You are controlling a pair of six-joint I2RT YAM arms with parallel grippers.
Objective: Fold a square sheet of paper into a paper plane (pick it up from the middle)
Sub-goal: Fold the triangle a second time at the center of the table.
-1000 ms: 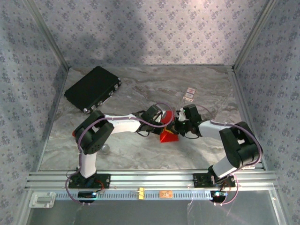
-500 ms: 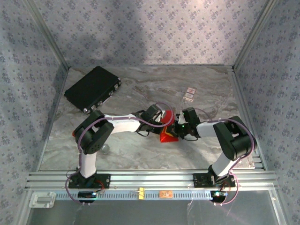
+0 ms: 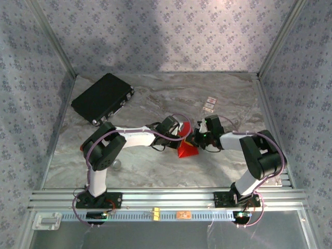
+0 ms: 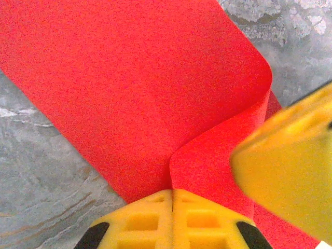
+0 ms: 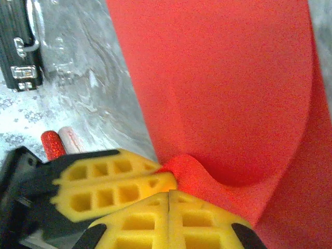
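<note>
The square sheet of paper [image 3: 186,149] is bright red and stands bent up off the marble table between my two grippers. In the left wrist view the sheet [image 4: 124,83] curls over at its right edge, and my left gripper [image 4: 173,193] is shut on its near edge. The right gripper's yellow finger [image 4: 288,171] looms beside it. In the right wrist view the paper [image 5: 218,78] bulges into a small hump that runs into my shut right gripper [image 5: 169,193]. The left gripper's fingers [image 5: 111,184] press in right next to it. From above, both grippers meet at the paper's middle.
A black case [image 3: 102,97] lies at the far left of the table, also seen as the case [image 5: 18,41] in the right wrist view. Two small cards [image 3: 209,105] lie behind the grippers. A small red cylinder with a grey end [image 5: 53,143] lies on the marble.
The right arm's elbow has swung inward to the left and its gripper has shifted slightly at the paper. The left arm and the paper stay in place.
</note>
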